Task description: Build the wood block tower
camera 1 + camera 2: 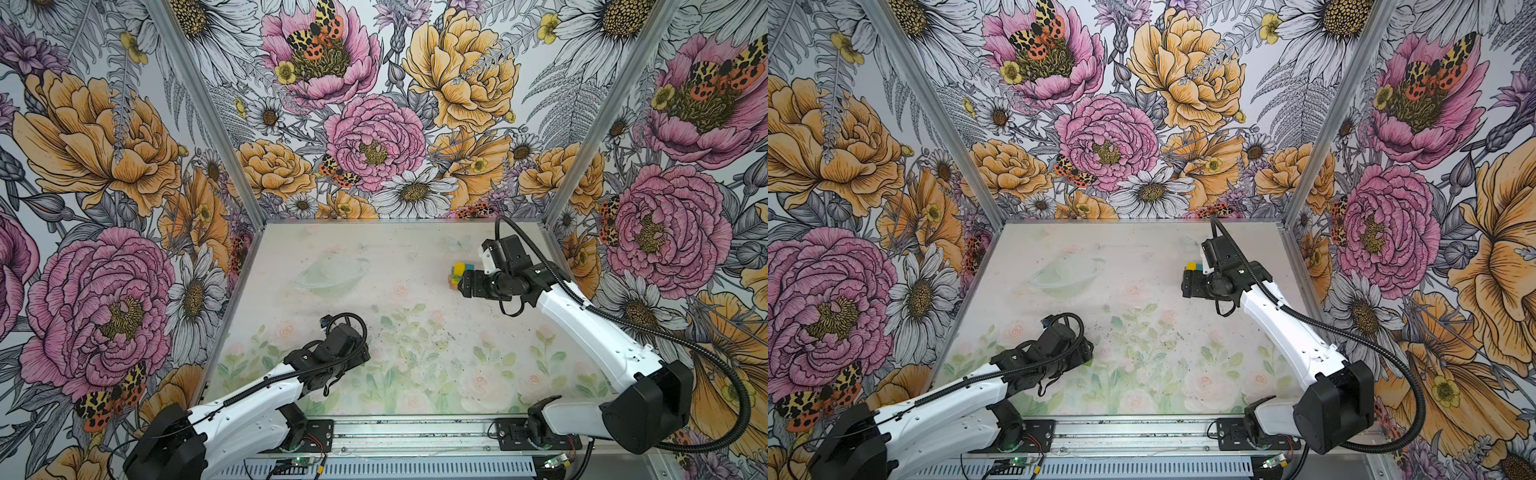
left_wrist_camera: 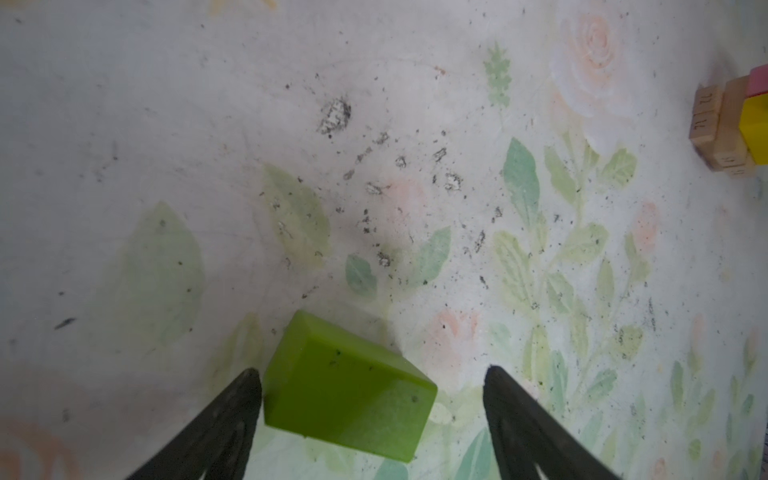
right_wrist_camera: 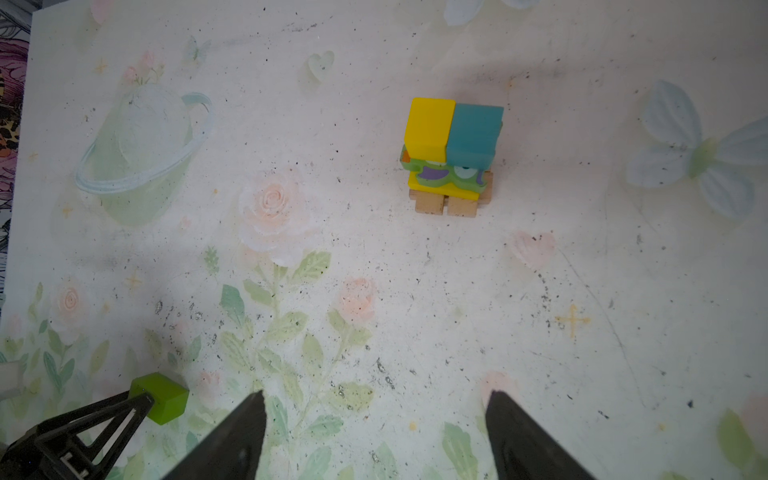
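Tower of wood blocks stands in the far right part of the table, short of the corner, as I run both arms remotely. My right gripper hangs near the tower, jaws spread and empty. My left gripper sits low toward the near edge, left of the middle, with its jaws apart on either side of the lime-green block. One finger is just beside the block and the other stands clear, so nothing is clamped. The stack so far has tan bars at the base, a yellow layer, the owl-printed block, then a yellow block and a teal block side by side on top. Only the lime-green piece lies loose in view, so I judge the build nearly done. What remains is to grip that piece, carry it across and set it on top.
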